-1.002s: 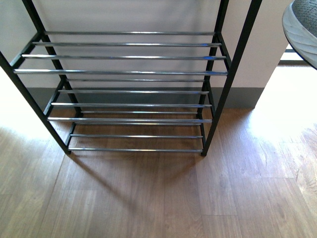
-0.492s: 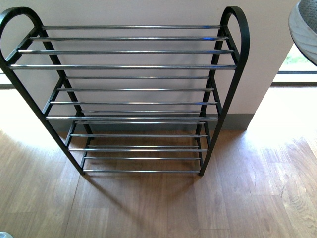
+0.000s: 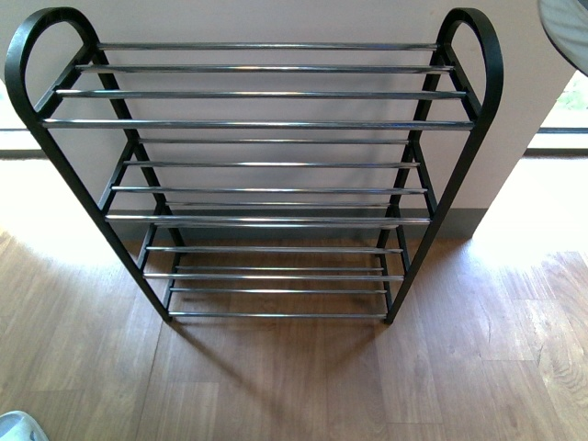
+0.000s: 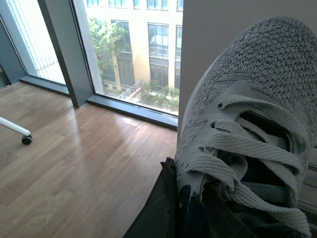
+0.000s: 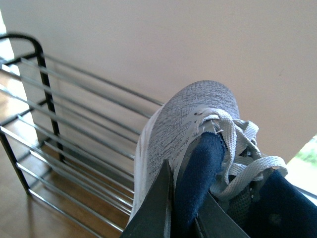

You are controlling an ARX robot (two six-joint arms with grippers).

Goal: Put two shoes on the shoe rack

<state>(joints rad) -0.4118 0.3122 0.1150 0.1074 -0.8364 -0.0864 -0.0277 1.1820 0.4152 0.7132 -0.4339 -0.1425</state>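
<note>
The shoe rack point(image 3: 266, 124) stands against the wall in the front view, a black frame with tiers of chrome rods. The grey sole of a sneaker point(image 3: 567, 32) pokes in at that view's top right, above and right of the rack. In the left wrist view my left gripper point(image 4: 181, 210) is shut on the lace side of a grey sneaker point(image 4: 257, 94), a dark finger point(image 4: 157, 215) pressed against its upper. In the right wrist view my right gripper point(image 5: 185, 213) is shut on the navy tongue of the other grey sneaker point(image 5: 173, 129), toe towards the shoe rack point(image 5: 74, 119).
Wooden floor point(image 3: 294, 377) spreads in front of the rack. A pale rounded thing point(image 3: 18, 427) shows at the front view's bottom left corner; I cannot tell what it is. The left wrist view shows tall windows point(image 4: 133, 49) and a chair caster point(image 4: 26, 140).
The front view has pulled back and shifted, so the rack's arched top ends now show. The sneaker sole has drawn back towards the top right corner. The pale thing has appeared at bottom left.
</note>
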